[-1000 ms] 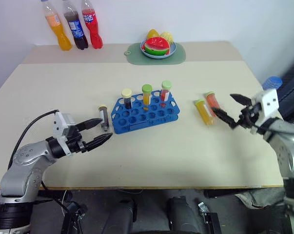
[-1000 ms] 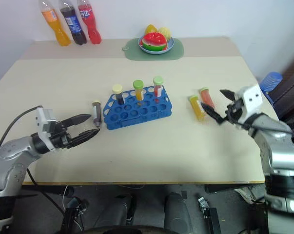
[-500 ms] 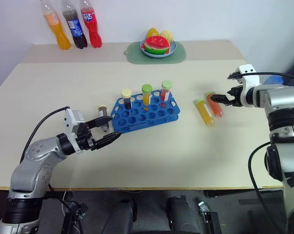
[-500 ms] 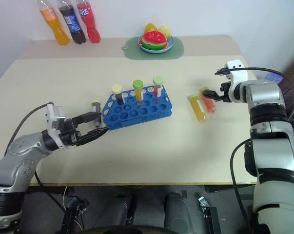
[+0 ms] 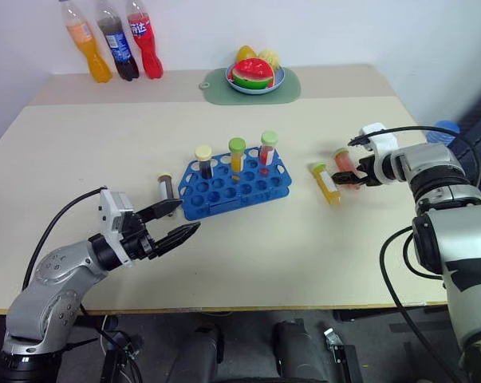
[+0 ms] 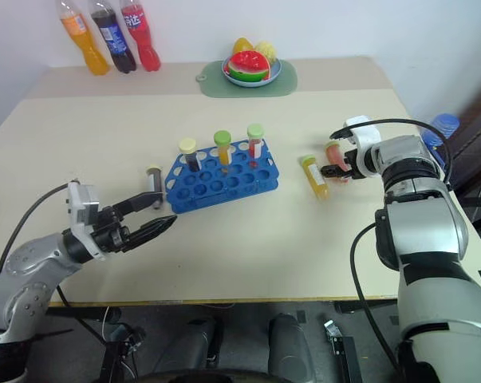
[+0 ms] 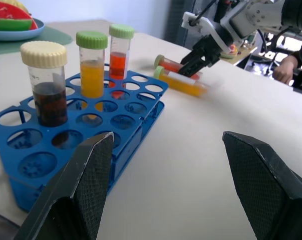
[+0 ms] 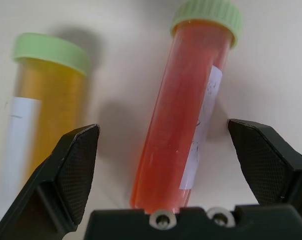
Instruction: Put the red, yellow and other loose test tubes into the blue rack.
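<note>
My right gripper [image 8: 166, 150] spread wide — straddling the red tube [image 8: 178, 125] lying right of the blue rack [image 5: 236, 187], yellow tube [image 8: 38, 110] beside it, my left gripper [image 5: 176, 222] apart too, near-left of rack.

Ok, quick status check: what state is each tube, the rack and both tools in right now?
red tube: lying on table, between open right tool fingers, not gripped
yellow tube: lying beside it
dark tube: lying left of rack
blue rack: three capped tubes standing in back row
left tool: open, empty
right tool: open, over red tube
</note>
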You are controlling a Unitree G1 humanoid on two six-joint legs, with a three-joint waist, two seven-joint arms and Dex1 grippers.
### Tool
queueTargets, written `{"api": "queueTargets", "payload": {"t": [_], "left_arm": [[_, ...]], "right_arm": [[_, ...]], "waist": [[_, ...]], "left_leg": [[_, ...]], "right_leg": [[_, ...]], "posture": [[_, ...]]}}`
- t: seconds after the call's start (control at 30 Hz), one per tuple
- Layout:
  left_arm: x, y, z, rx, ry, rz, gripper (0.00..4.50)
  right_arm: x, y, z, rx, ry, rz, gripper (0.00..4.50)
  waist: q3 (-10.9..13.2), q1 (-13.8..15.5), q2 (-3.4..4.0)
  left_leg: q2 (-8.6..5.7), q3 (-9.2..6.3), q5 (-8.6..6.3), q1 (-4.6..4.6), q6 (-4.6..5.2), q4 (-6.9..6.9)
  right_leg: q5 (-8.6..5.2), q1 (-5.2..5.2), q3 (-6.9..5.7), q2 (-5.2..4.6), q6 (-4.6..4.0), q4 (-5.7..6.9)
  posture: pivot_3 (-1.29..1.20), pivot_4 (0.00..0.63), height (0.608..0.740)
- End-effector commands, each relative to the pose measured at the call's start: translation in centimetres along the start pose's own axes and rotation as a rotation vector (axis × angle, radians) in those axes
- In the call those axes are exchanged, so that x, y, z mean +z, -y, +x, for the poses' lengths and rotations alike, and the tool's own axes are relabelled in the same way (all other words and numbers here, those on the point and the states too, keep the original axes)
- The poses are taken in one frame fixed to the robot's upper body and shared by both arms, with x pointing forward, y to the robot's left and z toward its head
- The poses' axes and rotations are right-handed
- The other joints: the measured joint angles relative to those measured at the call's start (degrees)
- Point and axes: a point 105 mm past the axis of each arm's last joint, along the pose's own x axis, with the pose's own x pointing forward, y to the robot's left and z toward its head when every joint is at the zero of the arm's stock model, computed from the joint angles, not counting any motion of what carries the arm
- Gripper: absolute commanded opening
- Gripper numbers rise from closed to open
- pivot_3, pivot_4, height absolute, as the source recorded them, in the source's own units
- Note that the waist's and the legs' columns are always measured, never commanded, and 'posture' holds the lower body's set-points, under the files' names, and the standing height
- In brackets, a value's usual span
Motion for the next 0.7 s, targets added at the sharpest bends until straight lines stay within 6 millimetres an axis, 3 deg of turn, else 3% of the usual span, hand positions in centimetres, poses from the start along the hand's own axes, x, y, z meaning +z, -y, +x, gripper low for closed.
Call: {"api": "queueTargets", "payload": {"t": [0.03,0.17,0.3,0.33,0.5,0.63,0.7], "left_arm": [[1.0,0.5,-0.3,0.002,0.034,0.013,3.62],[0.8,0.7,-0.5,0.014,0.032,0.003,3.62],[0.7,0.8,-0.6,0.021,0.032,-0.001,3.62],[0.7,0.8,-0.5,0.022,0.032,-0.001,3.62],[0.7,0.6,-0.3,0.023,0.036,0.004,3.62],[0.9,0.3,-0.2,0.031,0.050,0.004,3.62],[0.8,0.1,-0.1,0.029,0.053,0.001,3.62]], "right_arm": [[1.4,0.6,-1.0,-0.036,0.014,-0.030,4.49],[1.3,0.7,-0.8,-0.059,0.002,-0.046,3.25],[1.2,0.8,-0.7,-0.065,0.004,-0.073,1.01],[1.1,0.9,-0.7,-0.068,0.008,-0.079,0.83],[1.7,1.6,-1.5,-0.053,0.110,-0.027,0.83],[5.7,1.9,-3.9,0.041,0.534,0.072,0.83],[7.0,0.1,-5.1,0.126,0.826,0.020,0.83]], "waist": [[0.00,-0.21,0.01],[0.00,-0.38,0.01],[0.00,-0.37,0.02],[0.00,-0.38,0.02],[0.00,-0.29,0.03],[0.01,-0.23,0.04],[-0.01,-0.26,0.02]], "left_leg": [[0.00,0.00,0.00,0.00,0.00,-0.01],[0.00,0.00,0.00,0.00,0.00,-0.01],[0.00,0.02,0.00,0.00,0.00,-0.01],[0.00,0.02,0.00,0.01,0.00,-0.01],[0.00,0.03,0.00,0.01,0.00,0.00],[-0.01,0.04,0.00,0.00,0.00,0.00],[0.01,0.03,0.00,0.02,0.00,-0.03]], "right_leg": [[0.00,0.00,0.00,0.00,0.00,0.00],[0.00,-0.01,0.01,0.00,0.00,0.00],[0.00,-0.02,0.03,0.00,0.00,0.01],[0.00,-0.02,0.02,0.00,0.00,0.01],[0.00,-0.02,0.03,0.00,0.00,0.01],[0.00,0.02,0.03,-0.01,0.00,-0.01],[0.00,0.06,0.02,0.03,0.01,-0.04]], "posture": [[0.00,0.150,0.740],[0.00,0.150,0.740],[0.00,0.150,0.740],[0.00,0.150,0.740],[0.00,0.150,0.740],[0.00,0.150,0.740],[0.00,0.150,0.740]]}}
